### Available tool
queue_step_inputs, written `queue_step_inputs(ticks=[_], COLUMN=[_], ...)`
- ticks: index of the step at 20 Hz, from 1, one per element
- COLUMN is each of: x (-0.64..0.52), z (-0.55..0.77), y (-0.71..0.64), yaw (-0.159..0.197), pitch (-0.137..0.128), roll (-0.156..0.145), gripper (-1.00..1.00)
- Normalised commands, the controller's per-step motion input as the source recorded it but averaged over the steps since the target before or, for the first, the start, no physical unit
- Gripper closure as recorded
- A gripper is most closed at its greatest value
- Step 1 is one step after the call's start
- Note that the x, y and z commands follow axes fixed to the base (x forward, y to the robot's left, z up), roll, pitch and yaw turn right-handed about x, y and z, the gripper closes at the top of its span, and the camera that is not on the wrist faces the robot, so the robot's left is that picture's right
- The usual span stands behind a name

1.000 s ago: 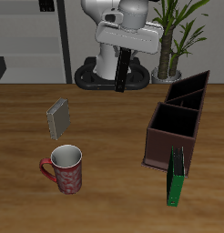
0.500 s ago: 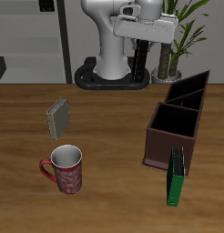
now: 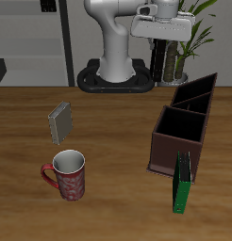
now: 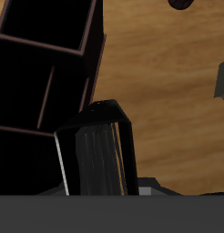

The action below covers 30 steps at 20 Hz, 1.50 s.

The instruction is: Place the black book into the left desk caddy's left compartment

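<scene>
My gripper (image 3: 163,36) is shut on the black book (image 3: 165,58), which hangs upright high above the table's back, behind the dark brown desk caddy. One of its compartments is nearer the front and the others (image 3: 196,90) farther back. In the wrist view the black book (image 4: 96,150) fills the foreground with its pale page edge showing. The caddy's open compartments (image 4: 45,73) lie beyond it.
A green book (image 3: 183,181) stands upright in front of the caddy. A grey book (image 3: 60,121) and a red patterned mug (image 3: 68,175) stand on the far side of the table from the caddy. A potted plant (image 3: 189,33) stands just behind the gripper.
My gripper has carried the black book sideways from in front of the robot's base toward the potted plant, a little higher, to a spot behind the caddy.
</scene>
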Motion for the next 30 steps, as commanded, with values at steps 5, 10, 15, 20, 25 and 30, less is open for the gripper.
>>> queue_step_inputs(ticks=[5,10,15,20,25,30], x=[-0.19,-0.15,-0.09,-0.05,0.0,0.03], z=[-0.13,-0.1,-0.15,-0.06,-0.06,-0.03], y=[0.29,0.32,0.35,0.25,0.3,0.22], yaw=[0.009,0.006,0.013,0.008,0.022,0.013], pitch=[0.004,0.011,0.023,-0.002,0.007,-0.006], roll=[0.007,0.052,0.071,0.044,0.073,0.035], gripper=[1.0,1.0,1.0,1.0,1.0,1.0])
